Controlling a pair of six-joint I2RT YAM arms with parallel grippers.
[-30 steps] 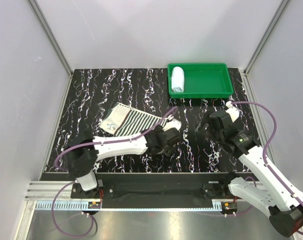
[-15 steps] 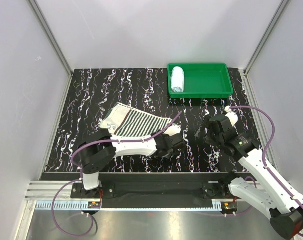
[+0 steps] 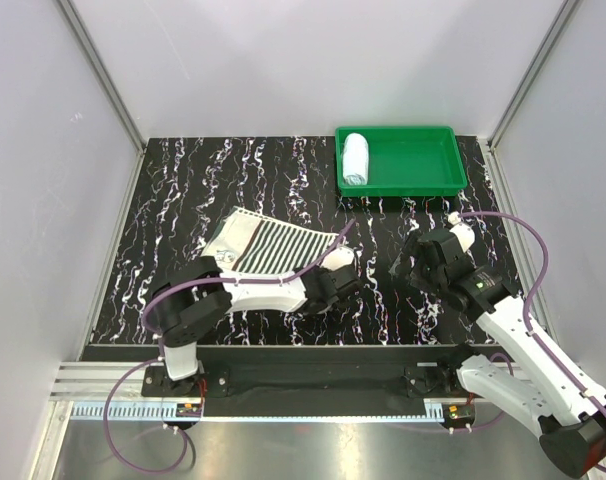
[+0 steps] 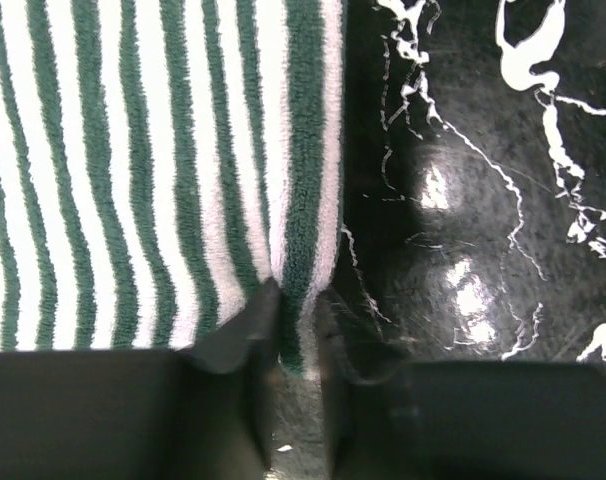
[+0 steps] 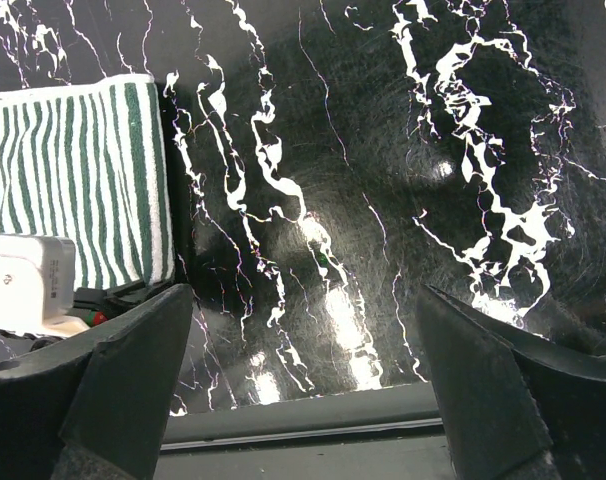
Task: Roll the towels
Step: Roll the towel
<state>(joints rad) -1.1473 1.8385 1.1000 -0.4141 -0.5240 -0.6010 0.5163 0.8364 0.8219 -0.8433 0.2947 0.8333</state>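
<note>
There, left end effector (image 4: 298,310) pinches the edge of the striped towel (image 4: 133,170), seemingly to start rolling; right end effector (image 5: 308,370) hangs wide open

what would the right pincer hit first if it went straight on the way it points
The right pincer would probably meet bare marbled tabletop; the striped towel lies off to the side.
</note>
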